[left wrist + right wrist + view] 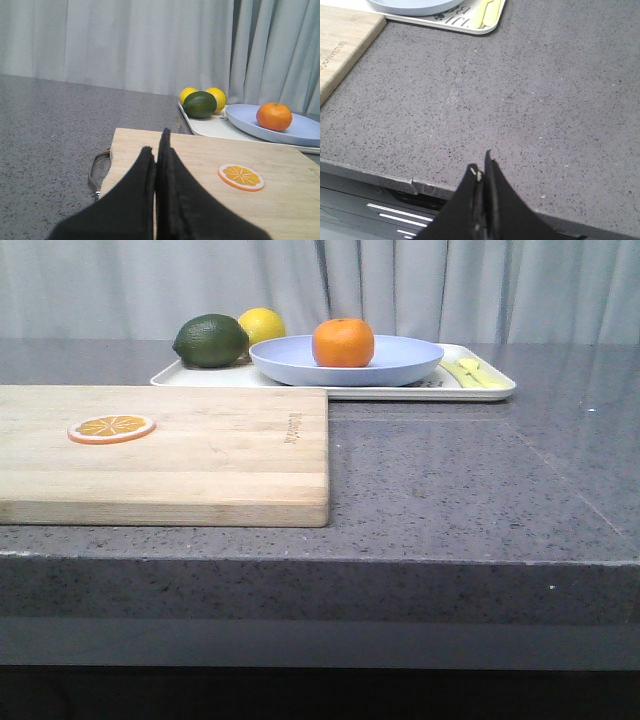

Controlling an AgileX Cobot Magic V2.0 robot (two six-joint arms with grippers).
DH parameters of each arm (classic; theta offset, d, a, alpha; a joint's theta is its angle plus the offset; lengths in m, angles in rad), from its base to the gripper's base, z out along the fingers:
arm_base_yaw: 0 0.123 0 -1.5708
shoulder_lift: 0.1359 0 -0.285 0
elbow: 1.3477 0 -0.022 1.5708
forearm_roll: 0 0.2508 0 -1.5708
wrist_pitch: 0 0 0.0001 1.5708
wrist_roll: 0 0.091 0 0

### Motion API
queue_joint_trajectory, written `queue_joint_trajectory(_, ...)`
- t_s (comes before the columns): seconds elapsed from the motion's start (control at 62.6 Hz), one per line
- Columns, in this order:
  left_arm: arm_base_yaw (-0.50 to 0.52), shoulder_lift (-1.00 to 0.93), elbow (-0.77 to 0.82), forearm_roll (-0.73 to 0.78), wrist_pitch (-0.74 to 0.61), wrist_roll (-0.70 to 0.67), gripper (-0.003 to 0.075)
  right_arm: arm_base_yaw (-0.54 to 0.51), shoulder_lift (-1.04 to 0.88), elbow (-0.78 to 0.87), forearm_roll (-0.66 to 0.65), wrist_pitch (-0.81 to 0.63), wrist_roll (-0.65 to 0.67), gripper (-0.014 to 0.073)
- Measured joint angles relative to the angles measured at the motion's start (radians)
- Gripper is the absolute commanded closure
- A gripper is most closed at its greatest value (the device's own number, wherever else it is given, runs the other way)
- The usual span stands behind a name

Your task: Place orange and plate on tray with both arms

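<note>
The orange (343, 342) sits in the lavender-blue plate (400, 362), and the plate rests on the white tray (488, 390) at the back of the counter. The left wrist view shows the orange (274, 116), the plate (305, 131) and the tray (220, 129) too. My left gripper (157, 142) is shut and empty, over the near left end of the wooden cutting board (200, 155). My right gripper (481, 165) is shut and empty, above the counter's front edge, well short of the tray (455, 21). Neither gripper shows in the front view.
A green avocado (210, 340) and a yellow lemon (262, 324) lie on the tray's left end, a pale yellow item (475, 373) on its right end. The cutting board (200, 455) at front left carries a flat orange slice (111, 428).
</note>
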Motion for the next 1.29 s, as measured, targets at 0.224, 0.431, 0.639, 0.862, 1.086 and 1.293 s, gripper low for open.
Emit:
queue_joint_trajectory(0.224, 0.0, 0.0, 0.0, 0.0, 0.0, 0.0, 0.074, 0.0, 0.0, 0.0, 0.0, 0.0, 0.0, 0.0712)
queue_joint_trajectory(0.431, 0.0, 0.0, 0.0, 0.0, 0.0, 0.0, 0.074, 0.0, 0.0, 0.0, 0.0, 0.0, 0.0, 0.0712)
queue_joint_trajectory(0.639, 0.0, 0.0, 0.0, 0.0, 0.0, 0.0, 0.074, 0.0, 0.0, 0.0, 0.0, 0.0, 0.0, 0.0712)
queue_joint_trajectory(0.862, 0.0, 0.0, 0.0, -0.002, 0.0, 0.0, 0.074, 0.0, -0.013, 0.006, -0.002, -0.004, 0.0, 0.0712)
queue_joint_trajectory(1.086, 0.0, 0.0, 0.0, -0.002, 0.0, 0.0, 0.074, 0.0, -0.165, 0.187, -0.077, -0.236, 0.0, 0.0711)
queue_joint_trajectory(1.293, 0.0, 0.0, 0.0, -0.002, 0.0, 0.0, 0.074, 0.0, -0.321, 0.445, -0.085, -0.525, 0.0, 0.0711)
